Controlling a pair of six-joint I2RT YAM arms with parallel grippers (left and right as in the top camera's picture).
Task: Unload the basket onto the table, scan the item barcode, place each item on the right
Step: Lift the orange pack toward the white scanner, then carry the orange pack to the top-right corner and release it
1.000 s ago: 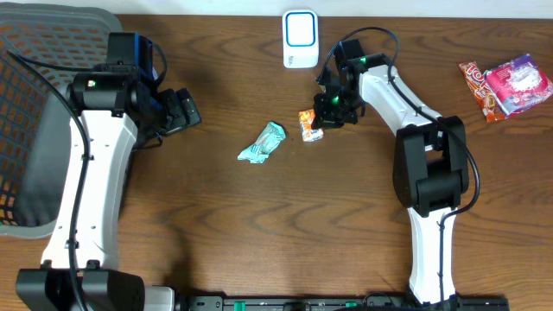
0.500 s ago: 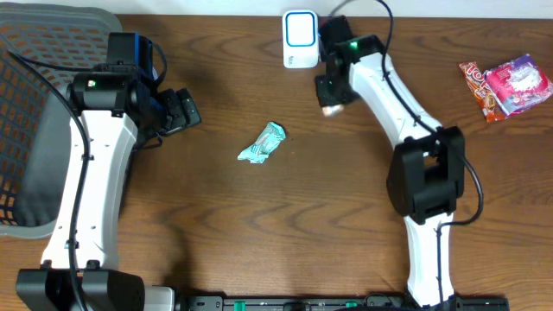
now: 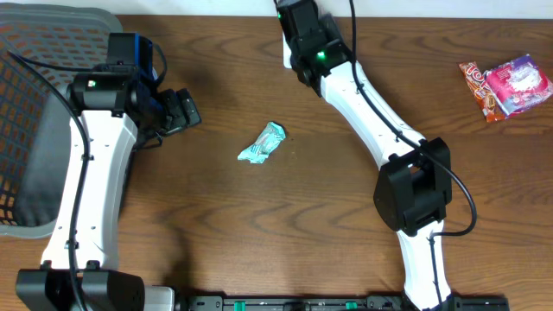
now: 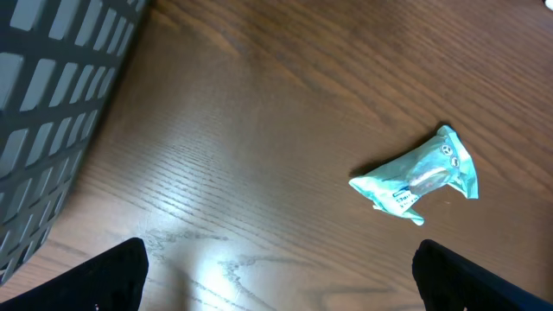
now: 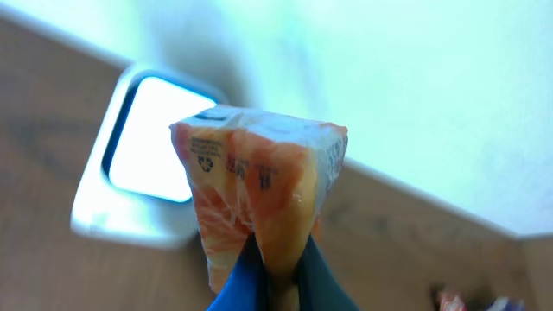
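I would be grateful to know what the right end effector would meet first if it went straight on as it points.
Probably the white scanner, just behind the orange packet it grips; depth is unclear.

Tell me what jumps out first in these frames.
The right end effector, shut on an orange packet, holds it up in front of the white scanner at the table's far edge. A crumpled teal wrapper lies alone mid-table. The left end effector is open near the dark mesh basket on the left.
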